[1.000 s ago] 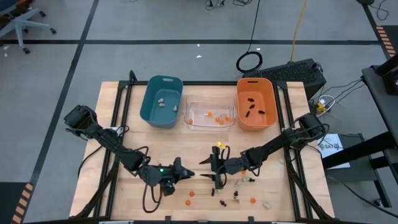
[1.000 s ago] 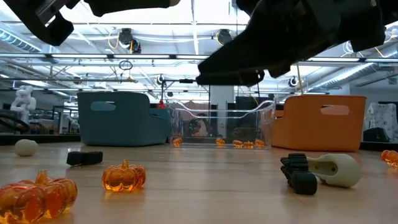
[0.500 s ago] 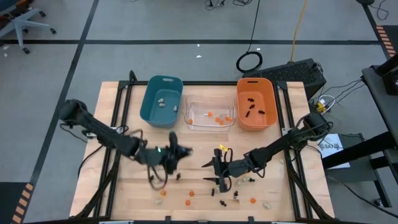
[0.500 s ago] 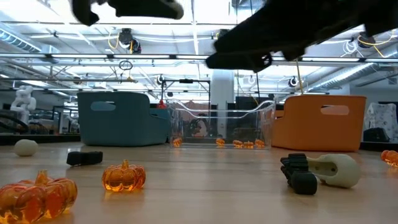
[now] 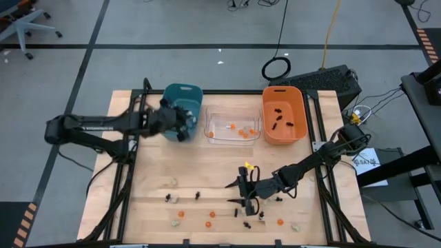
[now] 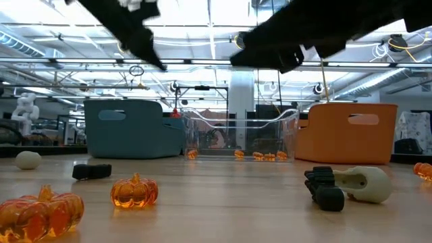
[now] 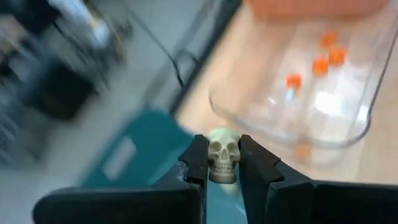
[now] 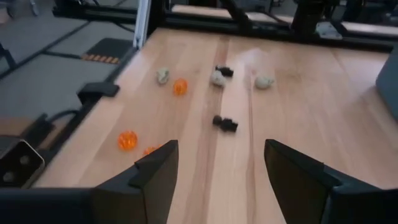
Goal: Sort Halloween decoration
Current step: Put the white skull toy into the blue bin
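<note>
My left gripper (image 5: 186, 126) is over the teal bin (image 5: 178, 103), at its near right corner. It is shut on a pale skull trinket (image 7: 222, 157). My right gripper (image 5: 243, 200) is open and empty low over the table's near middle. Orange pumpkins (image 8: 127, 139), black spiders (image 8: 225, 123) and pale lumps (image 8: 163, 75) lie on the wood ahead of it. The clear bin (image 5: 233, 138) holds orange trinkets (image 7: 319, 64). The orange bin (image 5: 283, 135) holds black trinkets (image 5: 278, 116). The teal bin holds pale lumps (image 5: 178, 113). My left gripper pinches the skull by its two sides (image 7: 211, 159) between its two fingertips. The skull sits upright with its face toward the wrist camera. It is lifted clear, above the teal bin's rim (image 7: 134, 155).
Loose trinkets lie along the table's near strip: pale lumps (image 5: 174, 197), a black spider (image 5: 198, 196), orange pumpkins (image 5: 211, 214) and a pale piece (image 5: 296, 226). In the low view, pumpkins (image 6: 134, 192) and a skull beside a black piece (image 6: 361, 183) lie close by. The three bins line the far edge.
My left gripper has risen from the table's near middle. It has swung toward the far left, to the teal bin, and has stayed shut on the pale skull. The skull has gone with it, clear of the table.
</note>
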Robot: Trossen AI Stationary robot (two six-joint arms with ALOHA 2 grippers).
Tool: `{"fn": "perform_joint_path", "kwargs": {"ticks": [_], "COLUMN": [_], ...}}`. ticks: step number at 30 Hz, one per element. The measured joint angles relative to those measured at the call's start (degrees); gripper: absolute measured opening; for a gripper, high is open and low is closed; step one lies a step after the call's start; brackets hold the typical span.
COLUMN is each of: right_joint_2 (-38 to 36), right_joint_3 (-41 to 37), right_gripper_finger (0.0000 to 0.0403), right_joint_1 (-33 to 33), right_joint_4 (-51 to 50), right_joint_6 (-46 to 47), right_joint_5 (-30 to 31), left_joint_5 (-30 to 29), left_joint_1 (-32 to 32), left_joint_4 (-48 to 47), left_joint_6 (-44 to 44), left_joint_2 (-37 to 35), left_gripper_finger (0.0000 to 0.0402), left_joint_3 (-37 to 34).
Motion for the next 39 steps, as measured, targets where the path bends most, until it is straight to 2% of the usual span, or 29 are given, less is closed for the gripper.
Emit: {"fn": "perform_joint_path", "kwargs": {"ticks": [3, 6, 13, 21, 32, 39], "right_joint_2": [0.0, 0.0, 0.0, 0.0, 0.0, 0.0], "right_joint_3": [0.0, 0.0, 0.0, 0.0, 0.0, 0.0], "right_gripper_finger": [0.0221, 0.0221, 0.0221, 0.0221, 0.0221, 0.0221], "right_joint_1": [0.0, 0.0, 0.0, 0.0, 0.0, 0.0], "right_joint_4": [0.9, 0.8, 0.8, 0.8, 0.8, 0.1], "right_joint_6": [-0.2, -0.6, -0.6, -0.2, -0.1, -0.1], "right_joint_5": [0.0, 0.0, 0.0, 0.0, 0.0, 0.0], "left_joint_5": [6.5, 8.0, 14.7, 14.7, 12.1, 11.9], "left_joint_1": [6.2, 10.9, 16.4, 18.3, 18.5, 16.2], "left_joint_4": [-5.7, -8.8, -10.0, -9.9, -10.3, -16.9], "left_joint_6": [-5.9, -9.7, -10.3, -10.7, -10.7, -15.2], "left_joint_2": [1.8, 5.0, 12.8, 17.8, 16.3, 10.4], "left_gripper_finger": [0.0048, 0.0048, 0.0048, 0.0053, 0.0168, 0.0191], "left_joint_3": [0.0, 0.0, 0.0, 0.0, 1.1, 5.2]}}
